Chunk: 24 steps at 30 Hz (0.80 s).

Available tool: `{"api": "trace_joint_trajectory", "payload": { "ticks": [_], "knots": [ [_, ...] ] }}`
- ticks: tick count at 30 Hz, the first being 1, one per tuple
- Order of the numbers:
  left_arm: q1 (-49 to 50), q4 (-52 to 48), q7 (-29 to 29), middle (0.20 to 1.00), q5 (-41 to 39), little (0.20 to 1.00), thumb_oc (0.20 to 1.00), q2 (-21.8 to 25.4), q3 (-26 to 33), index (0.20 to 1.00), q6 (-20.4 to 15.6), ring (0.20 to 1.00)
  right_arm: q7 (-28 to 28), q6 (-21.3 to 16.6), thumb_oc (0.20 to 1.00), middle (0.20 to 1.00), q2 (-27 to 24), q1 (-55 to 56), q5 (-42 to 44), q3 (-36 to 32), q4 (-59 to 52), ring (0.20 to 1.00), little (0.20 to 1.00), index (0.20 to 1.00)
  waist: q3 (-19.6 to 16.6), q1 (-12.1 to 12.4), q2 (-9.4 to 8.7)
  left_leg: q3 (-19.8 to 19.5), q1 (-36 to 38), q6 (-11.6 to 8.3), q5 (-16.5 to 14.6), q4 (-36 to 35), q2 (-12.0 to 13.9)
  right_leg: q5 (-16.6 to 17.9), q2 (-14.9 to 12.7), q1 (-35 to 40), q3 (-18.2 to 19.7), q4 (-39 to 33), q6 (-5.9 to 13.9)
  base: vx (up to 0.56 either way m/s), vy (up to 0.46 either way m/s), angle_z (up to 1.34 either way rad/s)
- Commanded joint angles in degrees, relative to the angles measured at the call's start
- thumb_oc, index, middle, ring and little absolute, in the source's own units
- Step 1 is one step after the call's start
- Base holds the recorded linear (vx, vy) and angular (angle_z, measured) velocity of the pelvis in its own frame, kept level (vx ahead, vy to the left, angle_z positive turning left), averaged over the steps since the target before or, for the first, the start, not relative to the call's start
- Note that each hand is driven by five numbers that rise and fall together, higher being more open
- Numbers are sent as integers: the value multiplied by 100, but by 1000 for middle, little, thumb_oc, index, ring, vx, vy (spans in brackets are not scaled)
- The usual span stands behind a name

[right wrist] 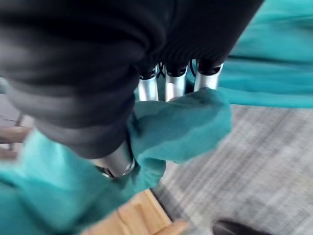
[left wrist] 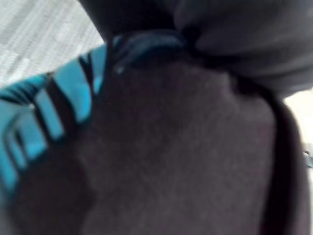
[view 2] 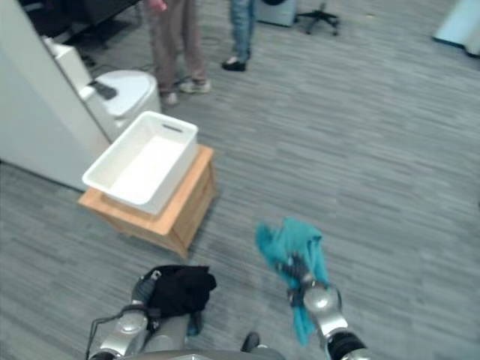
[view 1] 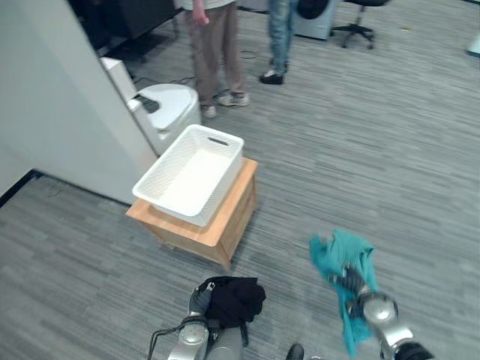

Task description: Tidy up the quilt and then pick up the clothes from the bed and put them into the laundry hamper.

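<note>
- Teal garment [view 1: 346, 264] hangs bunched from the right hand [view 1: 352, 281], held in the air above the grey floor, to the right of the wooden stand and nearer the robot than it.
- In the right wrist view the silver fingers [right wrist: 168, 84] are curled into the teal cloth, folds of it wrapped over them, so the hand is clamped on the garment.
- Black garment [view 1: 234, 298] sits in a crumpled heap at the left hand [view 2: 144, 291], low in the head views, just in front of the stand.
- Dark cloth covers the left wrist view almost wholly, with a strip of blue and dark stripes at one edge; the fingers are curled shut.
- White laundry hamper [view 1: 225, 161], with mesh walls and a slot handle at its far end, stands empty on the wooden stand [view 1: 232, 217].
- White round-topped unit [view 1: 174, 101] stands beyond the hamper, beside a pale wall panel [view 1: 60, 105].
- Two people's legs [view 1: 214, 52] show further off on the grey floor [view 1: 360, 150], with an office chair base [view 1: 354, 31] behind them.
</note>
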Motion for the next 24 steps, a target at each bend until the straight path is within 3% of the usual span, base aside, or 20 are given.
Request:
{"api": "trace_joint_trajectory", "payload": {
  "ticks": [1, 2, 3, 4, 5, 8, 9, 10, 11, 12, 13, 14, 15, 17, 18, 19, 20, 21, 22, 24],
  "knots": [
    [-178, 371, -1, 200, 78, 200, 200, 156, -178, 200, -138, 200, -86, -334, 200, 200, 39, -413, 23, -178, -5, 200, 200, 200, -134, -70, 136, -574, 1390, -15, -111, -1036, -215, -77, -567, -191, 110, 1505, 484, 379, 175, 81],
    [-178, 371, -1, 200, 78, 200, 200, 157, -178, 200, -139, 200, -86, -335, 200, 200, 40, -414, 23, -178, -4, 200, 200, 200, -135, -72, 134, -574, 1391, -14, -110, -1039, -219, -81, -571, -194, 109, 1511, 486, 430, 220, 78],
    [-110, 426, 14, 200, 119, 200, 200, 199, -195, 200, -173, 200, -112, -328, 200, 200, 100, -479, 123, -259, -81, 200, 200, 200, -92, -220, 232, -607, 1698, 152, -114, -1243, -294, 462, -932, -659, 153, 2834, 705, 381, 122, 51],
    [-98, 409, 80, 200, 40, 200, 200, 306, -65, 200, -148, 200, -206, -139, 200, 200, -35, -613, 86, -363, -721, 200, 200, 200, -40, -397, 246, -675, 1911, 180, -125, -1398, -254, 754, -981, -1136, 457, 3443, 739, 496, 118, 83],
    [-171, 425, 100, 200, 14, 200, 200, 321, -42, 200, -136, 200, -256, -215, 200, 200, 6, -587, -39, -289, -646, 200, 200, 200, 17, -451, 306, -773, 2012, 169, -151, -1466, -213, 683, -977, -1420, 632, 3672, 706, 390, -69, 104],
    [-189, 449, 82, 200, 27, 200, 200, 355, -48, 200, -168, 200, -375, -264, 200, 200, 31, -645, -73, -291, -469, 200, 200, 200, 93, -521, 392, -1097, 2137, 73, -181, -1482, -148, 477, -927, -1712, 718, 3199, 548, 281, -131, 110],
    [-52, 396, -44, 200, 11, 200, 200, 501, -85, 200, -244, 200, -395, -18, 200, 200, -137, -798, 136, -433, -1143, 200, 200, 200, 113, -596, 379, -1320, 2215, -20, -188, -1463, -101, 384, -890, -1793, 950, 2491, 474, 230, -167, 128],
    [-52, 396, -44, 200, 11, 200, 200, 501, -86, 200, -244, 200, -395, -17, 200, 200, -137, -797, 136, -433, -1144, 200, 200, 200, 111, -597, 381, -1321, 2213, -20, -188, -1463, -99, 386, -888, -1793, 948, 2487, 473, 561, -410, 101],
    [-145, 385, 6, 200, -50, 200, 200, 519, -111, 200, -275, 200, -544, -198, 200, 200, -56, -684, 55, -398, -709, 200, 200, 200, 129, -776, 345, -1775, 2375, -83, -339, -1433, -132, 377, -671, -1878, 1898, 1153, 423, 570, -385, 128],
    [-204, 362, 18, 200, -131, 200, 200, 516, -155, 200, -334, 200, -602, -319, 200, 200, -158, -665, 131, -531, -191, 200, 200, 200, 114, -933, 366, -2257, 2446, -99, -497, -1345, -154, 442, -606, -1958, 2970, 702, 435, 616, -441, 180],
    [-184, 307, -46, 200, -204, 200, 200, 552, -152, 200, -336, 200, -636, -214, 200, 200, -242, -671, 190, -599, -454, 200, 200, 200, 124, -928, 330, -2337, 2419, -144, -490, -1283, -130, 536, -651, -1952, 3206, 572, 508, 389, -340, 210],
    [-264, 242, -86, 200, -174, 200, 200, 674, -196, 200, -332, 200, -692, -164, 200, 200, -300, -466, 221, -762, -775, 200, 200, 200, 105, -1014, 230, -2685, 2405, -140, -619, -1242, -157, 461, -676, -1786, 3834, 531, 496, 270, -373, 218],
    [-252, 282, -142, 200, -249, 200, 200, 698, -84, 200, -299, 200, -682, -73, 200, 200, -253, -317, 257, -835, -939, 200, 200, 200, 49, -1045, 146, -2724, 2439, -224, -617, -1203, -76, 412, -601, -1845, 3863, 779, 508, 311, -485, 229],
    [-161, 382, -211, 200, -289, 200, 200, 780, 33, 200, -322, 200, -724, -183, 200, 200, -234, -83, 299, -915, -547, 200, 200, 200, 2, -974, 94, -2950, 2447, -354, -583, -1206, 78, 456, -526, -1858, 3569, 789, 522, 259, -493, 201],
    [-79, 417, -262, 200, -443, 200, 200, 785, 85, 200, -341, 200, -764, -198, 200, 200, -295, -131, 410, -1040, -245, 200, 200, 200, -55, -967, 93, -3047, 2437, -443, -481, -1266, 247, 420, -413, -1798, 3496, 718, 456, 159, -339, 114],
    [-78, 416, -263, 200, -445, 200, 200, 784, 86, 200, -341, 200, -761, -204, 200, 200, -297, -136, 412, -1038, -236, 200, 200, 200, -54, -983, 103, -3063, 2442, -448, -478, -1277, 260, 418, -405, -1787, 3476, 715, 450, 241, -409, 88],
    [45, 411, -320, 200, -541, 200, 200, 617, 13, 200, -405, 200, -755, -306, 200, 200, -279, -309, 424, -1144, 493, 200, 200, 200, -141, -960, 175, -3108, 2357, -582, -338, -1333, 484, 366, -325, -1616, 3252, 390, 373, 184, -309, 76],
    [124, 372, -361, 200, -563, 200, 200, 581, 14, 200, -376, 200, -709, -293, 200, 200, -349, -415, 504, -1195, 335, 200, 200, 200, -162, -941, 199, -3121, 2310, -650, -216, -1384, 584, 375, -301, -1510, 3090, 222, 341, 199, -398, 49],
    [127, 399, -400, 200, -572, 200, 200, 539, -65, 200, -401, 200, -822, -342, 200, 200, -368, -496, 558, -1188, 393, 200, 200, 200, -149, -896, 231, -3065, 2205, -772, -1, -1448, 678, 405, -286, -1379, 2900, 15, 324, 38, -244, 29],
    [124, 442, -399, 200, -537, 200, 200, 398, -74, 200, -419, 200, -884, -410, 200, 200, -503, -347, 780, -1429, 401, 200, 200, 200, -116, -990, 233, -2371, 2030, -748, 152, -1473, 737, 301, -382, -1294, 2544, -32, 359, -13, -123, 51]
  ]
}}
